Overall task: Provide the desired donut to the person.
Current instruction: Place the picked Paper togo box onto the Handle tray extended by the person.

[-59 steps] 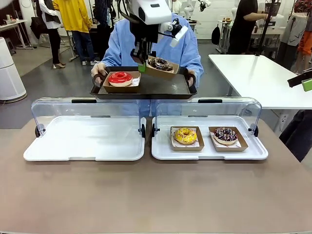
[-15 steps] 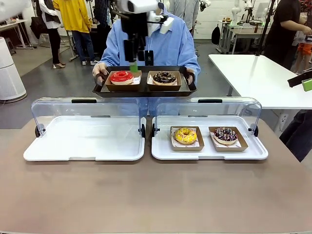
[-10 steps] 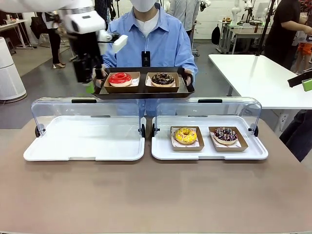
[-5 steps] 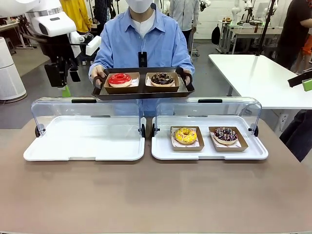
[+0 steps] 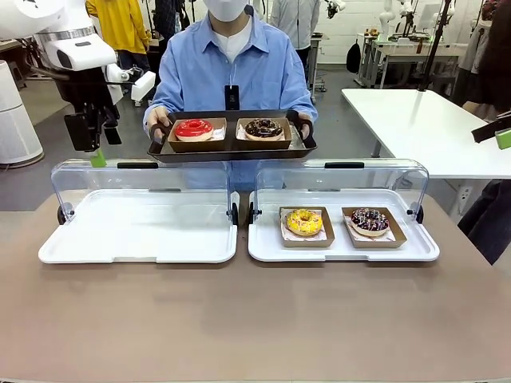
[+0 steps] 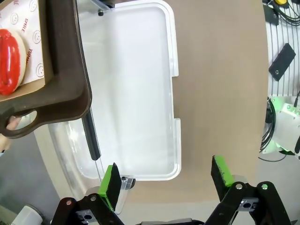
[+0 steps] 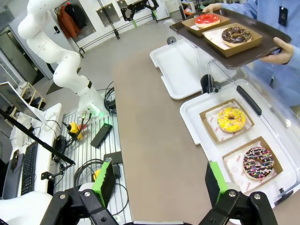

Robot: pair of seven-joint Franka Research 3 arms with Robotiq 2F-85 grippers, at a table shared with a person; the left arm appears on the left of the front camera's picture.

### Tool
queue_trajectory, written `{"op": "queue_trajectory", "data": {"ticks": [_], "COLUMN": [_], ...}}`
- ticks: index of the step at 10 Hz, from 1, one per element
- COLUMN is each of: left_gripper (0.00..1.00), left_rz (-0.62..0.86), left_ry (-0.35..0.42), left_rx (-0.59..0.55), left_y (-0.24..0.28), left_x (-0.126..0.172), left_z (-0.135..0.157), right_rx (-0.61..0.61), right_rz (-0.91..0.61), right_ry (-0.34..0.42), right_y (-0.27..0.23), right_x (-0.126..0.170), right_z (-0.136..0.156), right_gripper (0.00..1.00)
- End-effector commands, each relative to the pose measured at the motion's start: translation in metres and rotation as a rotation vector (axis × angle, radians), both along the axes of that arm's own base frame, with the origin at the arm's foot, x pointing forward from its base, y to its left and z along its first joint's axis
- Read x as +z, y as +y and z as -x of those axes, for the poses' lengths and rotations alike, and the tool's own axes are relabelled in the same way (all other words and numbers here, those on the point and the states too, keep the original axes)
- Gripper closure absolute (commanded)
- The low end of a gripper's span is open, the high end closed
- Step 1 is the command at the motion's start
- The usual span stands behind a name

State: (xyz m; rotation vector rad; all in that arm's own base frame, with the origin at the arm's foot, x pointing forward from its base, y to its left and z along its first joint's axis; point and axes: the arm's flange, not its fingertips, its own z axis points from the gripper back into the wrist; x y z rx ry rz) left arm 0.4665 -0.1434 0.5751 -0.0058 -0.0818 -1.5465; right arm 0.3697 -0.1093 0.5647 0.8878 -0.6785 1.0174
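The person (image 5: 233,68) in a light-blue shirt stands across the table and holds a dark tray (image 5: 231,149) with both hands. On it lie a red-glazed donut (image 5: 195,128) and a chocolate donut (image 5: 263,128), each in a brown paper boat. My left gripper (image 5: 96,150) hangs open and empty left of the tray, above the left case's lid. In its wrist view the left gripper (image 6: 166,180) stands wide, with the red donut (image 6: 9,61) at the far left. My right gripper (image 7: 159,183) is open and empty, high over the table's right side.
Two white display cases stand with clear lids raised. The left case (image 5: 140,231) holds nothing. The right case (image 5: 343,251) holds a yellow sprinkled donut (image 5: 304,222) and a chocolate sprinkled donut (image 5: 369,220). A white side table (image 5: 431,128) is at the right.
My left arm has swung left, away from the person's tray, with nothing in its gripper. The chocolate donut it carried earlier now lies on the tray.
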Motion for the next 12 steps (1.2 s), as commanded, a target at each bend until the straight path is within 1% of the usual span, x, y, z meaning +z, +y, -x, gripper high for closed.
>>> {"op": "queue_trajectory", "data": {"ticks": [1, 9, 10, 11, 12], "left_gripper": [0.0, 0.0, 0.0, 0.0, 0.0], "left_rz": [0.003, 0.0, 0.116, 0.243, 0.341], "left_ry": [0.004, 0.002, 0.094, 0.191, 0.244], "left_rx": [-0.003, -0.005, -0.034, -0.111, -0.186], "left_y": [-0.002, -0.002, 0.01, 0.032, 0.055], "left_x": [-0.001, -0.001, -0.001, 0.001, 0.001], "left_z": [0.001, 0.0, -0.011, -0.027, -0.033], "right_rx": [0.01, 0.01, 0.01, 0.01, 0.01], "right_rz": [-0.016, -0.016, -0.016, -0.016, -0.016], "right_ry": [-0.012, -0.012, -0.012, -0.012, -0.012], "right_y": [0.002, 0.002, 0.002, 0.002, 0.002], "right_x": [0.0, 0.0, 0.0, 0.0, 0.0], "right_z": [0.0, 0.0, 0.0, 0.0, 0.0], "right_gripper": [0.0, 0.0, 0.0, 0.0, 0.0]}}
